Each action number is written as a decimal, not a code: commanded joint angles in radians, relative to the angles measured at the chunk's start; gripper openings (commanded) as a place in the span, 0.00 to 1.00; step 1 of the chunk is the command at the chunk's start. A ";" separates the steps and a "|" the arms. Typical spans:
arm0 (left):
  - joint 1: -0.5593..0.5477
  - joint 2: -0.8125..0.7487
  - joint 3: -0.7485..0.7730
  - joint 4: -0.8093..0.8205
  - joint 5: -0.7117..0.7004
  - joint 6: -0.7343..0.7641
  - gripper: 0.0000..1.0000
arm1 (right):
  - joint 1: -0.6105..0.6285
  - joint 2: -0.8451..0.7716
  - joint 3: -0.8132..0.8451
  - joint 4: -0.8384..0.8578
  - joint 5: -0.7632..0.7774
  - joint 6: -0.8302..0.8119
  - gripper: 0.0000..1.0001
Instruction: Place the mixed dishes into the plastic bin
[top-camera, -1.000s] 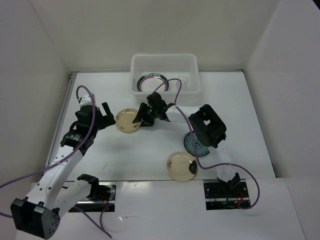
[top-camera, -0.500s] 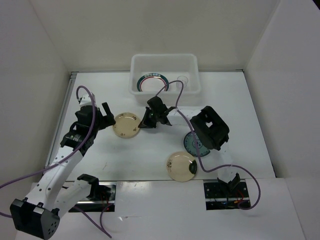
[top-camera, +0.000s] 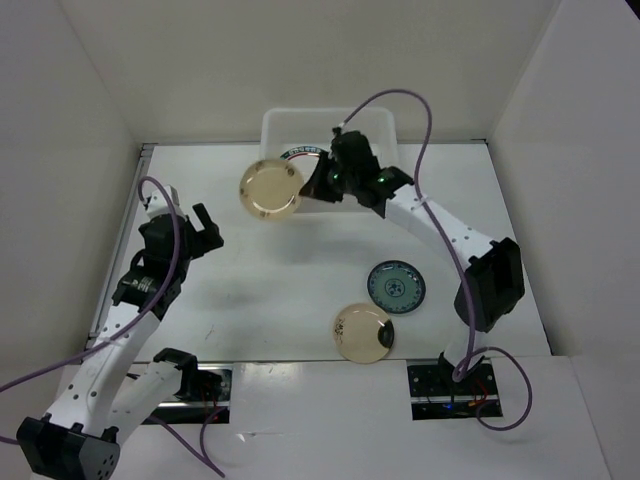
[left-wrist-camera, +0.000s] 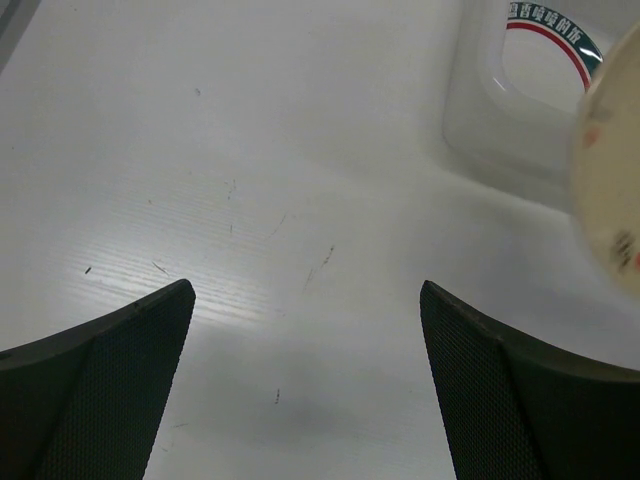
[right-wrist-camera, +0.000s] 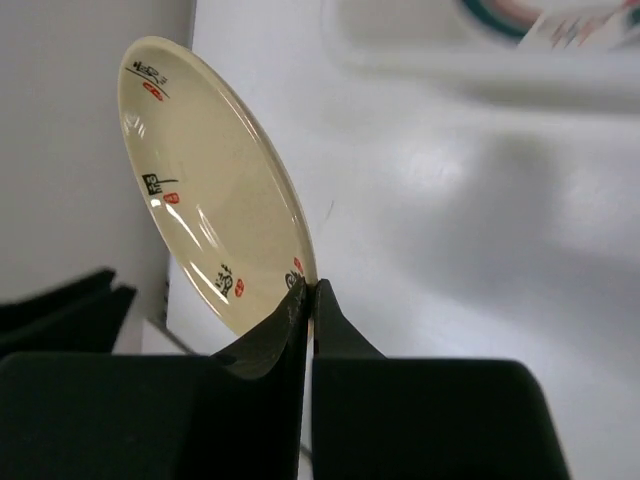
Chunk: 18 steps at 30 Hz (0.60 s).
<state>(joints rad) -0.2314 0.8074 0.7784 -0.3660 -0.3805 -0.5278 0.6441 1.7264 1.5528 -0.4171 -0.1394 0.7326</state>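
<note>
My right gripper (top-camera: 308, 187) (right-wrist-camera: 310, 287) is shut on the rim of a cream plate (top-camera: 270, 188) (right-wrist-camera: 205, 195), which hangs tilted in the air beside the front left corner of the plastic bin (top-camera: 330, 114). A white plate with a green and red rim (top-camera: 303, 154) lies in the bin, partly hidden by the arm. On the table sit a teal patterned plate (top-camera: 396, 287) and a second cream plate (top-camera: 361, 332). My left gripper (top-camera: 205, 230) (left-wrist-camera: 305, 290) stands open over bare table, nothing between its fingers.
White walls close in the table on the left, back and right. In the left wrist view the bin's wall (left-wrist-camera: 470, 110) and the lifted cream plate (left-wrist-camera: 610, 200) lie ahead to the right. The arm bases stand at the near edge.
The right gripper has shut on the cream plate and lifted it off the table, up toward the bin. The right arm has stretched out. The left arm has drawn back slightly to the left.
</note>
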 joint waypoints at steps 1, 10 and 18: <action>0.012 -0.028 -0.001 0.027 -0.003 -0.003 1.00 | -0.110 0.017 0.164 -0.040 0.102 -0.058 0.00; 0.012 -0.062 -0.001 0.027 -0.012 -0.003 1.00 | -0.251 0.356 0.611 -0.106 0.192 -0.117 0.00; 0.012 -0.071 -0.001 0.027 -0.021 -0.003 1.00 | -0.261 0.666 0.952 -0.258 0.159 -0.128 0.00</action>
<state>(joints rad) -0.2241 0.7502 0.7784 -0.3664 -0.3851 -0.5278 0.3771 2.3589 2.3833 -0.5945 0.0338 0.6228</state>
